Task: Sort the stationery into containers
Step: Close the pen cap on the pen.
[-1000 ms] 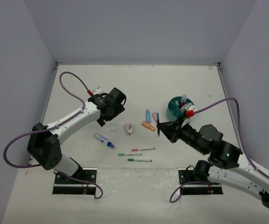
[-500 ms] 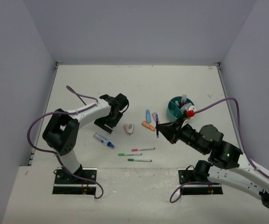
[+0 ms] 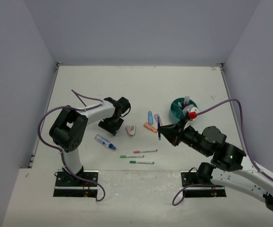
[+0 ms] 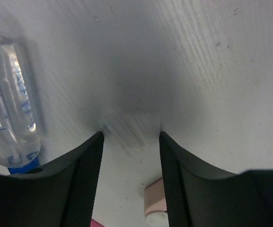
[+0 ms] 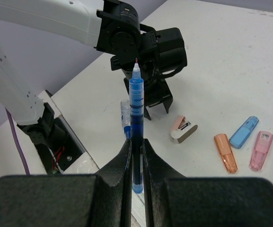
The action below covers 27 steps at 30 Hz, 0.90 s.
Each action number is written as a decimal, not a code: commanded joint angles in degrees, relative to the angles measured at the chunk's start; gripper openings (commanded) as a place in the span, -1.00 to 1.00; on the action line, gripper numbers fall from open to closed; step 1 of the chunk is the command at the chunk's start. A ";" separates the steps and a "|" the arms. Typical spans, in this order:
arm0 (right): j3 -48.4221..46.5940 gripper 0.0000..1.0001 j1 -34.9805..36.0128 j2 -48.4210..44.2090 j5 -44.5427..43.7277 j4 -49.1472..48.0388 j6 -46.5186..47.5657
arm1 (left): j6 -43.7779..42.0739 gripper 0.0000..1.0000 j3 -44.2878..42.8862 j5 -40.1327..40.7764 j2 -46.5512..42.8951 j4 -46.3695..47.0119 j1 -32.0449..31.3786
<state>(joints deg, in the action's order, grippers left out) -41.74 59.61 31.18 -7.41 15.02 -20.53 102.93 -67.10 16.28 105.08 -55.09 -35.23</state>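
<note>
My left gripper (image 3: 109,126) (image 4: 130,137) is down on the table, open, its jaws narrowed around a small clear cap (image 4: 123,130) that lies between the fingertips. To its left lies a clear blue-capped tube (image 4: 8,104) (image 3: 105,142). Above the table's middle, my right gripper (image 3: 162,128) (image 5: 136,147) is shut on a blue pen (image 5: 136,106) (image 3: 159,127), tip up. The teal cup (image 3: 172,110) stands behind it with stationery inside. Orange (image 3: 150,127), blue (image 3: 150,117) and pink (image 3: 156,117) highlighters lie beside it.
A small pink-and-white stapler lies just right of the left gripper. A pink pen (image 3: 145,152) and two green pens (image 3: 131,156) (image 3: 141,162) lie near the front. Walls close in the table on three sides.
The left arm swung down and in, setting its gripper on the table, and its jaws have narrowed. The right arm with the blue pen has hardly moved.
</note>
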 commanded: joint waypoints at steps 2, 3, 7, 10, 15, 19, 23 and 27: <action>-0.19 -1.00 0.15 0.03 1.94 -1.66 0.22 | 1.83 -0.17 2.83 -0.02 1.26 1.72 0.77; -0.19 -1.00 0.15 -0.05 2.24 -1.80 0.23 | 1.76 -0.22 3.41 -0.02 1.48 2.37 0.91; 0.59 -1.00 0.19 -0.58 3.75 -2.89 0.48 | 0.77 -0.72 4.58 0.05 1.97 3.30 0.98; 0.75 -1.00 0.22 -0.64 5.00 -3.52 0.51 | -0.02 -0.90 5.21 0.63 1.53 3.85 1.12; 0.61 -1.00 0.15 0.73 7.59 -3.86 0.50 | -4.80 -1.00 6.98 2.66 -2.02 6.87 1.12; 2.18 -1.00 0.22 2.91 10.00 -6.40 -1.25 | -13.89 -1.00 8.66 5.14 -9.65 12.54 0.96; 7.01 -1.00 0.15 6.12 15.36 -15.97 -6.70 | -29.29 -1.00 11.41 9.29 -20.94 20.66 -0.72; 12.97 -1.00 0.18 11.90 23.20 -32.42 -15.09 | -51.48 -1.00 17.43 1.83 -38.91 37.08 -3.28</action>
<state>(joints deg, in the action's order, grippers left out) -33.10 59.62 38.21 6.47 0.93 -26.49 75.98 -53.12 21.10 82.25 -36.31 -36.26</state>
